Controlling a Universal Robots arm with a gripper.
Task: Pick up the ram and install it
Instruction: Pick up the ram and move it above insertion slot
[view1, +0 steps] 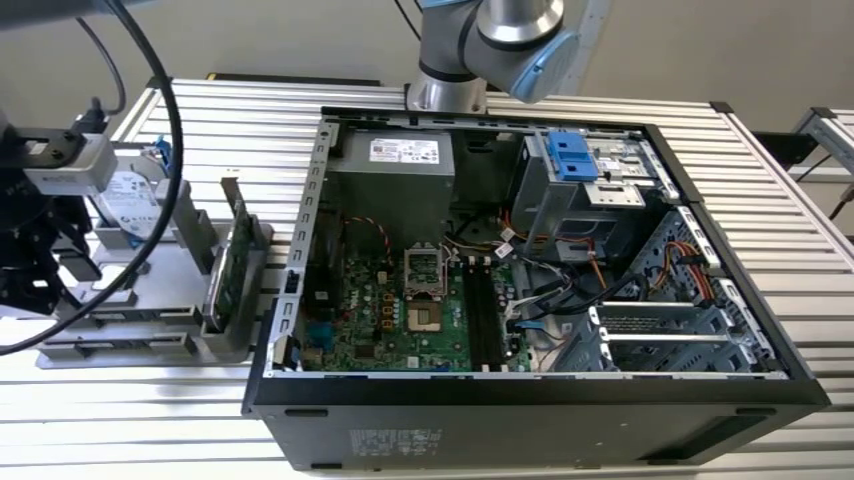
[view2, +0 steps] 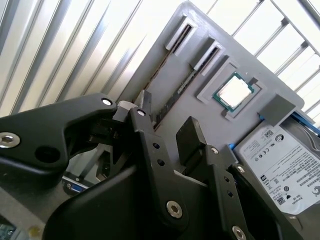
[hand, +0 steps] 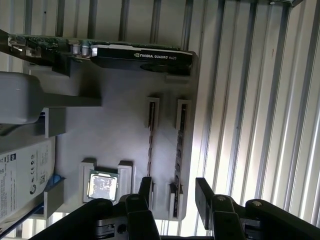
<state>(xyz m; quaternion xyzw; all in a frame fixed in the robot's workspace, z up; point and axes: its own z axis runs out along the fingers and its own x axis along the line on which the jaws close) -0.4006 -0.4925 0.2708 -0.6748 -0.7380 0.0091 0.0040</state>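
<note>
The ram (hand: 178, 150) stands on edge in a slotted grey holder (hand: 120, 125) and shows as a thin dark strip. A second thin stick (hand: 150, 145) stands parallel beside it. My gripper (hand: 174, 192) hovers over the holder's end, open, with the ram's line running into the gap between the black fingers (hand: 202, 192). In the second wrist view the gripper (view2: 167, 117) is open over the same two strips, with the ram (view2: 186, 82) beyond the fingertips. Nothing is held. How far the fingers are above the ram I cannot tell.
The holder (view1: 134, 320) sits at the exterior view's left with a silver hard drive (view1: 127, 200), a green card (view1: 227, 270) and a processor chip (hand: 102, 185). The open computer case (view1: 747, 330) fills the middle, with its dark memory slots (view1: 483, 310) on the motherboard. Ribbed metal table all around.
</note>
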